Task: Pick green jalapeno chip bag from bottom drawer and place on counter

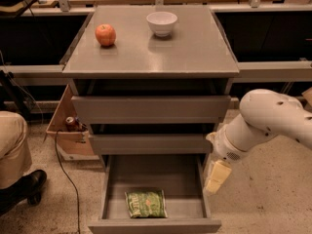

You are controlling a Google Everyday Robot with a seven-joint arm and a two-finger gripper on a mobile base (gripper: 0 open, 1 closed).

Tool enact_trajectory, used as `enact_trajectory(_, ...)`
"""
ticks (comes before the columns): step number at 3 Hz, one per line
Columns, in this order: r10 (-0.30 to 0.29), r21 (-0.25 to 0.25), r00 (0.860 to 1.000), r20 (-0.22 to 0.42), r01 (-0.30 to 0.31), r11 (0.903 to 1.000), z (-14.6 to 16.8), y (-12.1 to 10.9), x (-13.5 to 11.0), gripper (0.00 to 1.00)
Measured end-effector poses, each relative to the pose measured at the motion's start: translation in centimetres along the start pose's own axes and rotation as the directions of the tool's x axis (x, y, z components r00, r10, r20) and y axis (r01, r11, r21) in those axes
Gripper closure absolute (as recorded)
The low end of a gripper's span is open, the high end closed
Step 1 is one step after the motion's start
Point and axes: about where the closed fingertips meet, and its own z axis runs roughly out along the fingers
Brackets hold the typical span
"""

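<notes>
The green jalapeno chip bag (145, 204) lies flat on the floor of the open bottom drawer (114, 179), near its front edge and a little left of centre. The counter (185, 48) tops the grey drawer cabinet above it. My gripper (216, 177) hangs from the white arm at the drawer's right wall, above and to the right of the bag, apart from it. It holds nothing that I can see.
A red apple (105, 34) and a white bowl (161, 23) stand on the back part of the counter. Two shut grey drawers (151, 109) sit above the open one. A cardboard box (68, 130) and a person's leg and shoe (14, 165) are at left.
</notes>
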Motion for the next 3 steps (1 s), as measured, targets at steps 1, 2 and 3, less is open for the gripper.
enact_trajectory(1, 0.001, -0.004, 1.000, 0.005, -0.001, 1.0000, 0.3, 0.0, 0.0, 0.00)
enact_trajectory(2, 0.019, -0.056, 0.997, 0.078, -0.014, 0.9983, 4.3, -0.1, -0.6, 0.00)
enact_trajectory(3, 0.021, -0.085, 0.988, 0.151, -0.008, 0.9963, 9.5, -1.2, -1.1, 0.00)
